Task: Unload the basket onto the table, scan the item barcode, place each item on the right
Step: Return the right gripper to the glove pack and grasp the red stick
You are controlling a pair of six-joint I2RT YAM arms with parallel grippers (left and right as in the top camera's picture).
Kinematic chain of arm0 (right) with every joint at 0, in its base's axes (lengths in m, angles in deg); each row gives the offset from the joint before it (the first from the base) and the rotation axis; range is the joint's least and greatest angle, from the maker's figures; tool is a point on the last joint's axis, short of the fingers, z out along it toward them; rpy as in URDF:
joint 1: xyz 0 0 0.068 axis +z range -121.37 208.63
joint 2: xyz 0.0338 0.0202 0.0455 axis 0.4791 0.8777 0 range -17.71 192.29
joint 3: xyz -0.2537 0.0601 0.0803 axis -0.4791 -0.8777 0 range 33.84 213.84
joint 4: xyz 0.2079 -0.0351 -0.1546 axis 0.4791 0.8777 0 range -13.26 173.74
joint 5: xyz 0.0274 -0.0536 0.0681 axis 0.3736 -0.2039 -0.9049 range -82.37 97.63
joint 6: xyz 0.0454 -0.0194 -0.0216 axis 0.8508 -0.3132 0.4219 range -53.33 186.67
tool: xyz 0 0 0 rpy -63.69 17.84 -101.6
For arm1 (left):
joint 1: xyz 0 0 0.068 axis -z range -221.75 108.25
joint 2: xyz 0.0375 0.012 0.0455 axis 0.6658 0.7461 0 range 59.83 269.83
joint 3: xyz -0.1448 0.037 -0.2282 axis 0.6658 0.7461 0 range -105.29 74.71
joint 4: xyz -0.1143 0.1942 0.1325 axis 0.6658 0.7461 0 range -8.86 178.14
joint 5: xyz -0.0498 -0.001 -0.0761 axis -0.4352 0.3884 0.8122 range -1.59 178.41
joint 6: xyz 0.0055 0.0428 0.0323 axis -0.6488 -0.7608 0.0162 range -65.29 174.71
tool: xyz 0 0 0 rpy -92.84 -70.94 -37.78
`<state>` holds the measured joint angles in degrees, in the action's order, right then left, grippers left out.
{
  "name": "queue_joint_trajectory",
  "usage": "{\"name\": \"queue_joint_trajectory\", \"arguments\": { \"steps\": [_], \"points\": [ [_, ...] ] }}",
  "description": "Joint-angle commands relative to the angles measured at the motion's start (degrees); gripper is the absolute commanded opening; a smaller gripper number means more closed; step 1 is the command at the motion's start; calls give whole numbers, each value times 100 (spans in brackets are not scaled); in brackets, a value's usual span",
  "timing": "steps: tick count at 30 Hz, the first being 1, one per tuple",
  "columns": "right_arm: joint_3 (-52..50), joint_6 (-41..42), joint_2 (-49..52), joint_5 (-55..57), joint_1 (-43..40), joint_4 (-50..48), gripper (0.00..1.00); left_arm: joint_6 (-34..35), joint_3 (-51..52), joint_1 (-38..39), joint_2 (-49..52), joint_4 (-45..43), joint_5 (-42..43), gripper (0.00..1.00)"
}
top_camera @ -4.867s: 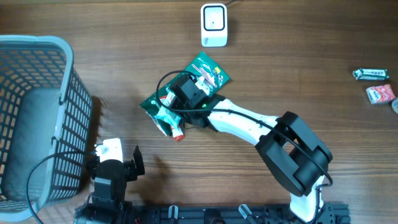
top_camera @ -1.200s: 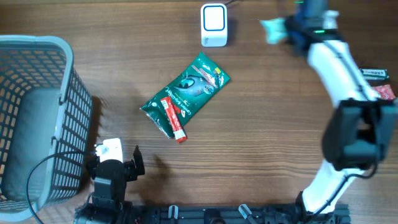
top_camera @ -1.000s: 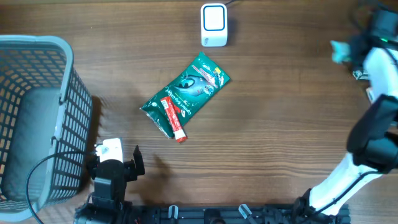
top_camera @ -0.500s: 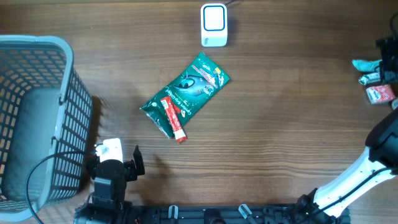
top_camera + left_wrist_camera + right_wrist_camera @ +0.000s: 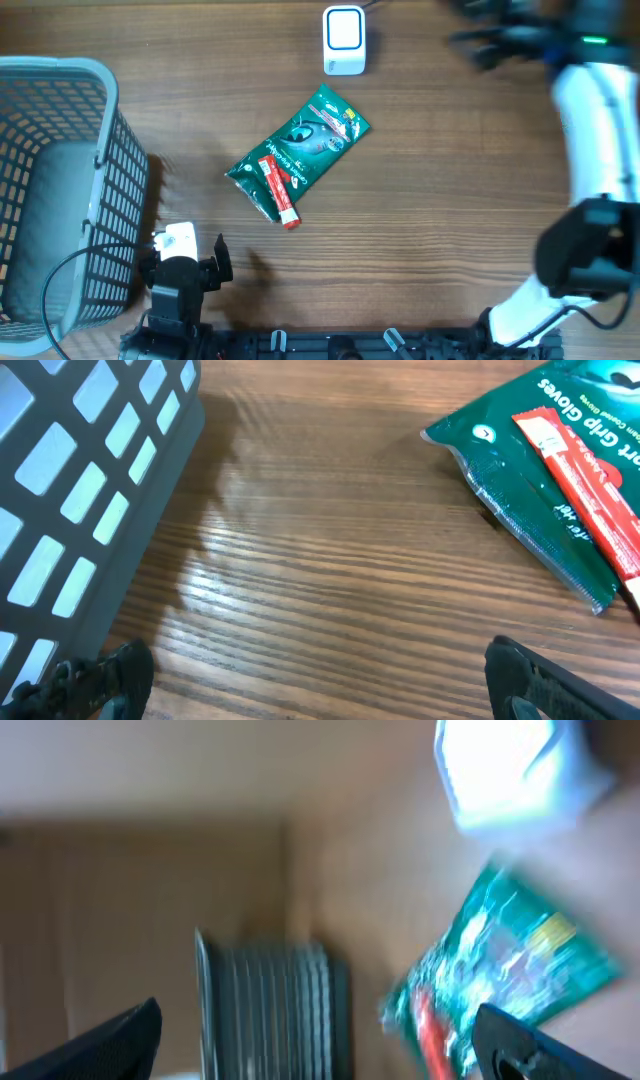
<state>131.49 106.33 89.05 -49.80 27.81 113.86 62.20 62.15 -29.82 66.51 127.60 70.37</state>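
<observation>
Right now we see a wooden table [image 5: 430, 230] from above, with a white barcode scanner [image 5: 344, 40] at the far edge and, close to it toward the middle, a green foil packet [image 5: 305, 145] lying aslant; a slim red stick pack [image 5: 279, 193] rests on its lower end, touching it. A grey plastic basket [image 5: 60, 66] fills the left side. The right gripper [image 5: 318, 1042] hangs at upper right, to the right of the scanner, smeared by blur; its own camera shows both fingertips [image 5: 118, 1038] wide apart with nothing between them. The left gripper [image 5: 320, 690] sits low beside the basket, fingers likewise spread and empty. We judge that no item is in hand, so the step ahead is a pickup. To do it well, we would bring the right arm down over one item only, close across its narrow width, and lift straight so the other is not dragged along; then turn the printed face toward the scanner's window and hold it square and near. We cannot find a barcode on either item. The overhead view alone gives the whole layout and the arm's place. The left wrist view alone gives sharp detail: the packet's crimped seam and white lettering. The right wrist view, though blurred, lines up scanner, packet and basket in one glance.
</observation>
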Motion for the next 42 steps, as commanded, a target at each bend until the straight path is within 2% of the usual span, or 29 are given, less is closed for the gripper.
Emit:
{"name": "queue_joint_trajectory", "arguments": {
  "steps": [1,5,7,9,11,14,19,21,24,27,30,31,32,37,42],
  "points": [
    [-59,-136,149,1991,1410,693,100,-107,57,-31,-31,9,48,100],
    [-59,-1010,411,4444,3191,1261,100,-107,57,-31,-31,9,48,100],
    [-61,-1005,673,5346,3849,1436,100,-107,57,-31,-31,9,48,100],
    [-61,-1008,1019,5591,4262,1491,100,-107,57,-31,-31,9,48,100],
    [-61,-1014,1349,5337,4454,1502,99,-107,57,-31,-31,9,48,100],
    [-61,-1279,1751,4509,4487,1456,92,-107,57,-31,-31,9,48,100],
    [-61,-1593,2127,4076,4474,1375,78,-107,57,-33,-31,9,48,100],
    [-63,-1777,2175,3711,4474,1325,77,-107,57,-31,-31,9,48,100],
    [-63,-1720,2315,3652,4474,1263,75,-107,57,-33,-31,9,48,100],
    [-66,-1665,2608,3646,4474,1241,64,-107,57,-31,-31,9,48,100],
    [-66,-1565,2999,3506,4474,1399,37,-107,57,-31,-31,9,48,100],
    [-66,-1567,3101,3506,4474,1495,23,-109,57,-31,-31,9,48,100],
    [-66,-1569,3161,3506,4474,1563,4,-107,57,-31,-31,9,48,100],
    [-37,-1834,2951,3641,4299,1840,5,-107,57,-31,-31,9,48,100],
    [-9,-1943,1700,3685,3729,2339,4,-107,57,-31,-31,9,48,100]
  ]
}}
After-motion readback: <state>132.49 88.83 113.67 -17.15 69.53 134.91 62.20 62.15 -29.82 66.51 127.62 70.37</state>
